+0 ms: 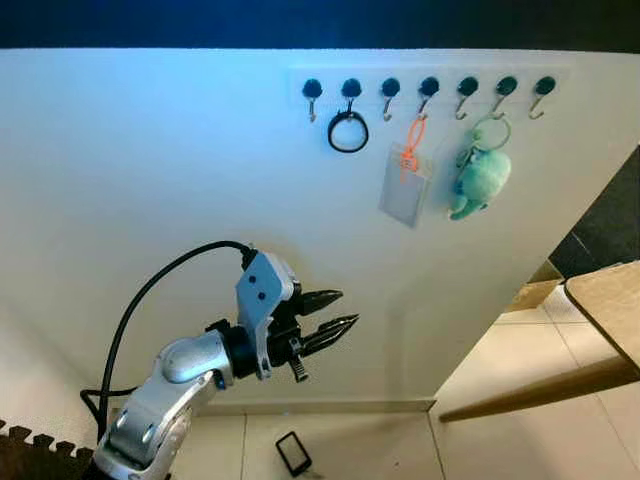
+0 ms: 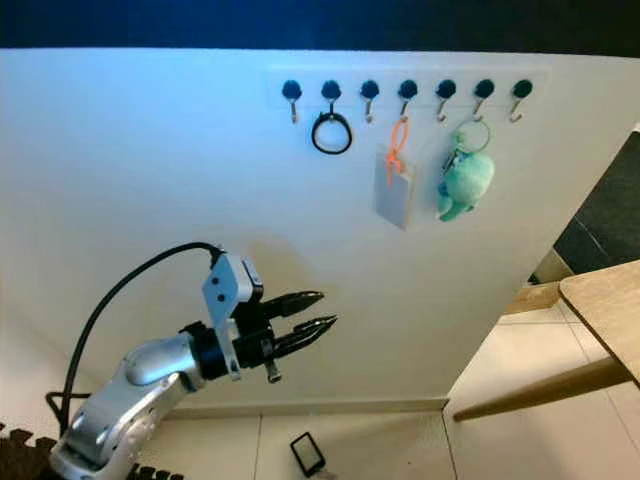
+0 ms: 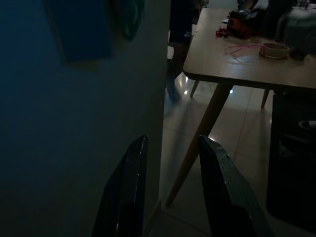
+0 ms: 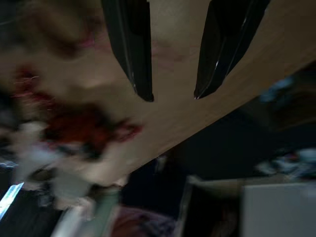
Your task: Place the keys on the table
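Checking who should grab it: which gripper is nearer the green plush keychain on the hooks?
Left. The left gripper is raised before the wall, below-left of the green plush keychain. The right gripper hovers over the wooden table.

This looks like the entrance area of a home; a row of small black wall hooks point(image 1: 428, 88) runs along a plain white wall point(image 1: 150, 160), carrying a black ring point(image 1: 347, 132), a clear card holder point(image 1: 405, 186) on an orange strap, and a green plush keychain point(image 1: 481, 178); the floor is pale glossy tile point(image 1: 520, 370) with a skirting board along the wall's foot; a light wooden table point(image 3: 247, 59) on slanted legs stands past the wall's corner, cluttered with household bits too dim to name; a dark interlocking foam mat point(image 1: 40, 455) edges the floor.
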`<state>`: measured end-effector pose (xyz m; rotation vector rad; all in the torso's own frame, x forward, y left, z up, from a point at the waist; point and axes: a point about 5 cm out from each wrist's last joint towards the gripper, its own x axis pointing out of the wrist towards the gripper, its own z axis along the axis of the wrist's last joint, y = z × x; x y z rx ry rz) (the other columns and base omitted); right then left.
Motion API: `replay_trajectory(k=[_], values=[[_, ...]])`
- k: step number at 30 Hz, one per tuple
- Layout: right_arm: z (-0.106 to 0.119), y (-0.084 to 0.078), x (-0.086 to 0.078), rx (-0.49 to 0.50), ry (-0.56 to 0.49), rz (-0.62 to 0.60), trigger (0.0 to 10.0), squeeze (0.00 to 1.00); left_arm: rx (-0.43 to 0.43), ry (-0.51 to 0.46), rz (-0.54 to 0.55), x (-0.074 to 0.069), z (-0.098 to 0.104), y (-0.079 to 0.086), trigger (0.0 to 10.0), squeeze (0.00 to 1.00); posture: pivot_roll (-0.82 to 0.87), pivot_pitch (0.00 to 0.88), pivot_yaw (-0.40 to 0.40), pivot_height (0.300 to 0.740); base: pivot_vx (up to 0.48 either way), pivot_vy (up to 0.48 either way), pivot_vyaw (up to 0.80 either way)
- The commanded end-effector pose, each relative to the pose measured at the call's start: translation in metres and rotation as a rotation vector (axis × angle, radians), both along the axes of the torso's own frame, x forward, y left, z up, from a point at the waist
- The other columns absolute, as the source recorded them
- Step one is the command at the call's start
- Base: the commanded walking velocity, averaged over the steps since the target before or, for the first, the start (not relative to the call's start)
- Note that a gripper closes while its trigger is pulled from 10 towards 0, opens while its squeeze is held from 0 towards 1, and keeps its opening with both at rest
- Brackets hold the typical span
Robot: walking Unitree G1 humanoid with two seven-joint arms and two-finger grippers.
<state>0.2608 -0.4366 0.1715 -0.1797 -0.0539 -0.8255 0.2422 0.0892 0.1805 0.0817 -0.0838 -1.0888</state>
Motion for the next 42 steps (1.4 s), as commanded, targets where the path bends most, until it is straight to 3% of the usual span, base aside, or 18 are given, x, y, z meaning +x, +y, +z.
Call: replay_trajectory(k=[1,2,3,6,7,9,12,17,18,19,20,21,29,30,32,33,34,42], values=[[0.001,0.011,0.008,-0.040,-0.036,0.071,10.0,0.00,0.005,-0.001,0.000,0.000,-0.002,0.000,10.0,0.00,0.06,0.104,0.000,0.740,0.000,0.000,0.00],[-0.016,0.075,0.041,-0.102,-0.087,0.360,10.0,0.00,0.002,-0.015,0.006,0.000,-0.001,0.000,10.0,0.00,0.06,0.104,0.001,0.740,0.000,0.000,0.00],[-0.016,0.075,0.041,-0.102,-0.087,0.360,10.0,0.00,0.002,-0.015,0.006,0.000,-0.001,0.000,10.0,0.00,0.06,0.104,0.001,0.740,0.000,0.000,0.00],[-0.024,0.144,0.057,-0.221,-0.126,0.649,10.0,0.00,-0.005,-0.025,0.015,0.002,0.000,-0.001,10.0,0.00,0.06,0.108,-0.006,0.740,0.000,0.000,0.00],[-0.024,0.144,0.057,-0.221,-0.126,0.649,10.0,0.00,-0.005,-0.025,0.015,0.002,0.000,-0.001,10.0,0.00,0.06,0.108,-0.006,0.740,0.000,0.000,0.00],[-0.025,0.182,0.057,-0.291,-0.172,0.786,10.0,0.00,-0.015,-0.029,0.026,0.003,0.001,-0.002,10.0,0.00,0.06,0.110,-0.013,0.740,0.000,0.000,0.00],[-0.022,0.212,0.053,-0.327,-0.243,0.871,10.0,0.00,-0.022,-0.042,0.052,0.004,0.001,-0.001,10.0,0.00,0.06,0.112,-0.022,0.740,0.000,0.000,0.00],[-0.019,0.224,0.050,-0.308,-0.295,0.892,10.0,0.00,-0.024,-0.053,0.089,0.005,0.000,0.001,10.0,0.00,0.06,0.113,-0.026,0.740,0.000,0.000,0.00],[-0.016,0.228,0.047,-0.298,-0.325,0.896,10.0,0.00,-0.022,-0.053,0.143,0.009,-0.002,0.003,10.0,0.00,0.05,0.115,-0.030,0.740,0.000,0.000,0.00],[-0.013,0.231,0.044,-0.288,-0.353,0.901,10.0,0.19,-0.017,-0.058,0.198,0.012,-0.004,0.006,10.0,0.00,0.05,0.113,-0.033,0.740,0.000,0.000,0.00],[-0.013,0.231,0.044,-0.288,-0.353,0.901,10.0,0.19,-0.017,-0.058,0.198,0.012,-0.004,0.006,10.0,0.00,0.05,0.113,-0.033,0.740,0.000,0.000,0.00],[-0.009,0.233,0.038,-0.275,-0.389,0.903,10.0,1.00,-0.007,-0.072,0.277,0.016,-0.009,0.010,10.0,0.00,0.04,0.115,-0.033,0.740,0.000,0.000,0.00],[0.001,0.234,0.028,-0.251,-0.429,0.863,10.0,1.00,0.077,-0.154,0.474,0.023,-0.020,0.020,10.0,0.00,0.04,0.120,-0.034,0.740,0.000,0.000,0.00],[0.004,0.233,0.028,-0.248,-0.434,0.846,10.0,0.83,0.071,-0.163,0.502,0.024,-0.020,0.020,10.0,0.00,0.04,0.121,-0.035,0.740,0.000,0.000,0.00],[0.004,0.233,0.028,-0.248,-0.434,0.846,10.0,0.83,0.071,-0.163,0.502,0.024,-0.020,0.020,10.0,0.00,0.04,0.121,-0.035,0.740,0.000,0.000,0.00],[0.005,0.233,0.027,-0.245,-0.436,0.836,10.0,0.46,0.066,-0.170,0.523,0.024,-0.020,0.020,10.0,0.00,0.04,0.121,-0.035,0.740,0.000,0.000,0.00],[0.008,0.232,0.026,-0.249,-0.441,0.817,10.0,0.00,0.065,-0.175,0.554,0.024,-0.021,0.021,10.0,0.00,0.04,0.122,-0.035,0.740,0.000,0.000,0.00],[0.018,0.221,0.026,-0.241,-0.438,0.722,10.0,0.00,0.018,-0.151,0.652,0.023,-0.025,0.021,10.0,0.00,0.04,0.122,-0.035,0.740,0.000,0.000,0.00]])
